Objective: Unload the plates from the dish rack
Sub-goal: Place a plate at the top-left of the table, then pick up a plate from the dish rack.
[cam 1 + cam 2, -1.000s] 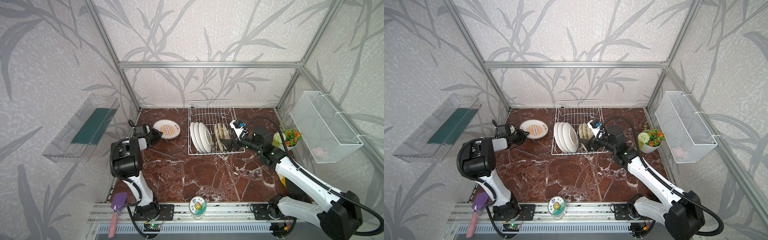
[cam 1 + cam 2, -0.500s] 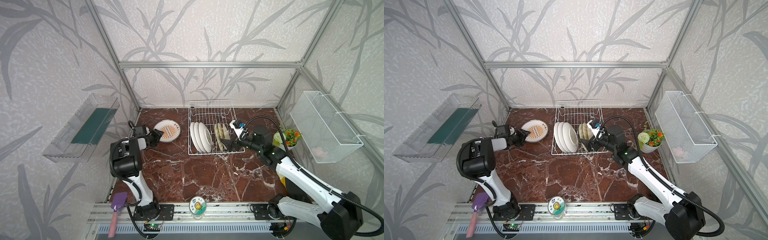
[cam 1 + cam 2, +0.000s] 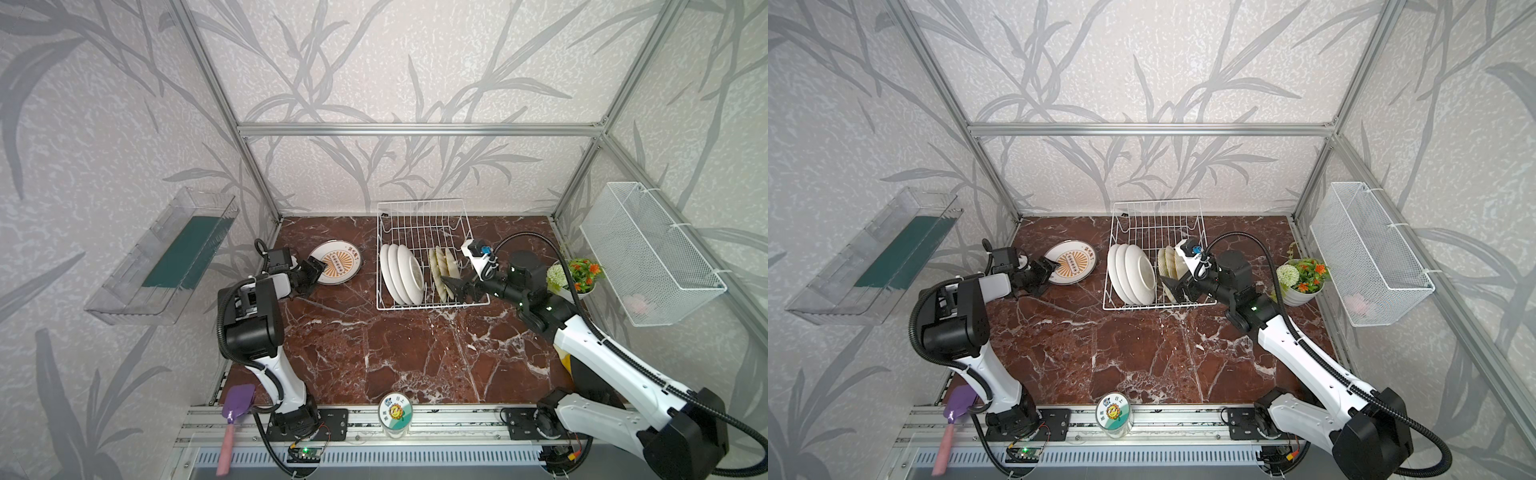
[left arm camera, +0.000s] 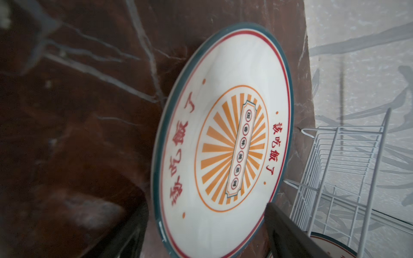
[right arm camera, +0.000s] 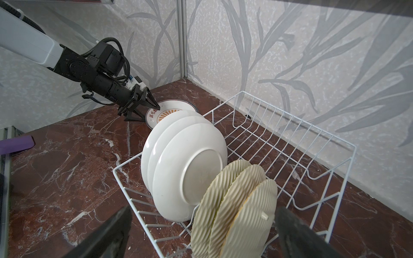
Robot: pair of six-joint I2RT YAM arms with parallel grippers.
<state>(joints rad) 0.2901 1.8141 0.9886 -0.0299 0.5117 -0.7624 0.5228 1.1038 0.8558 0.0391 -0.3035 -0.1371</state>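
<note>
– So, where does the unloading stand?
– One item out, six to go. One sunburst plate (image 3: 336, 264) lies face up on the worktop (image 3: 395, 345) toward its far left corner, just beside the dish rack (image 3: 419, 202), which sits at the middle of the far edge. Three white plates (image 5: 190, 160) and three woven plates (image 5: 237, 201) stand on edge in the rack's near end.
– Hands?
– My left gripper (image 3: 312, 270) is spread, its jaws either side of the sunburst plate's near rim; I cannot tell whether either touches it. I judge that a release at the end of a placement. My right gripper (image 3: 457, 289) is spread wide, pointed at the woven plates from the rack's near right corner, nothing pinched.
– Next move?
– I would back the left arm straight off, so the plate is not dragged. The right must ease in, close on one woven rim only, then lift straight up out of the rack; the plates lean together, so a neighbour may follow
</note>
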